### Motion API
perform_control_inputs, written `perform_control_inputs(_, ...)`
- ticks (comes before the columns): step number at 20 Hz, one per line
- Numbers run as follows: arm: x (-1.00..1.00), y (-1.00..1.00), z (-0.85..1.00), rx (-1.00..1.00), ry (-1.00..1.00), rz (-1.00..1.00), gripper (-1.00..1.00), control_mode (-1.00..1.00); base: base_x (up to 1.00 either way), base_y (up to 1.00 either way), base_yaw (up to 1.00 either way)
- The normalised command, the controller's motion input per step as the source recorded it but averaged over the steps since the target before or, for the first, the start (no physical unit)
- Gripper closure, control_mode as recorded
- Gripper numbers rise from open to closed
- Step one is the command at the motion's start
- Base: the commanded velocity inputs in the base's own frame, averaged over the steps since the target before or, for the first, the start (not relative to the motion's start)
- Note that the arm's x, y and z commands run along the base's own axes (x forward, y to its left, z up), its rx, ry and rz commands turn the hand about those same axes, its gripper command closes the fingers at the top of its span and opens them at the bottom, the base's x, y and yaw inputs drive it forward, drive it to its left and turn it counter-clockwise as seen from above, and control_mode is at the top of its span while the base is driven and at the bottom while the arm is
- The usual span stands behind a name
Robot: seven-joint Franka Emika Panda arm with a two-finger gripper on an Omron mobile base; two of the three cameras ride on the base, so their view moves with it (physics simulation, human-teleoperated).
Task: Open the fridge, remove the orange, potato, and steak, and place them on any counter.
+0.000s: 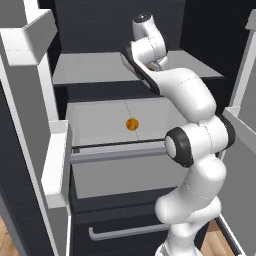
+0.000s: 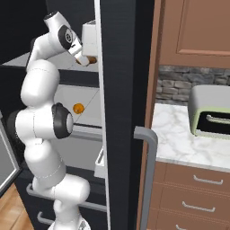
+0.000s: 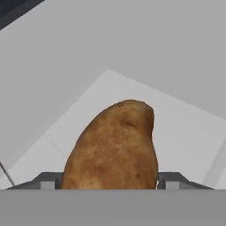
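Potato (image 3: 115,148) sits between my gripper's (image 3: 110,181) fingers; can't tell if they're pinching yet. I reckon it's firm, light, slightly rounded, so squeeze mid-belly.

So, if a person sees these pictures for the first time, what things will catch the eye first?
Probably the white arm reaching deep into the open fridge, with its gripper around the brown potato on the upper shelf; the fingers stand at both of its sides. Next, the bright orange lies alone on the lower light grey shelf. On the white marble counter to the right stands a pale green toaster oven.
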Motion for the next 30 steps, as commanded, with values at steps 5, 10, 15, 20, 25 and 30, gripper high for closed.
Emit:
perform_control_inputs(5, -0.36, 0.13, -0.03, 0.00, 0.01, 0.00, 1.00, -1.00, 0.00, 0.00, 0.00)
perform_control_inputs(10, -1.00, 0.04, 0.02, 0.03, -0.06, 0.07, 1.00, -1.00, 0.00, 0.00, 0.00)
perform_control_inputs(15, -1.00, 0.02, 0.02, 0.01, -0.08, 0.38, 1.00, -1.00, 0.00, 0.00, 0.00)
perform_control_inputs(20, -1.00, 0.00, -0.22, 0.00, -0.12, 0.49, 1.00, -1.00, 0.00, 0.00, 0.00)
perform_control_inputs(25, -1.00, 0.24, -0.08, 0.00, -0.06, 0.39, 1.00, -1.00, 0.00, 0.00, 0.00)
perform_control_inputs(30, -0.77, 0.09, 0.00, 0.00, 0.00, 0.07, 1.00, -1.00, 0.00, 0.00, 0.00)
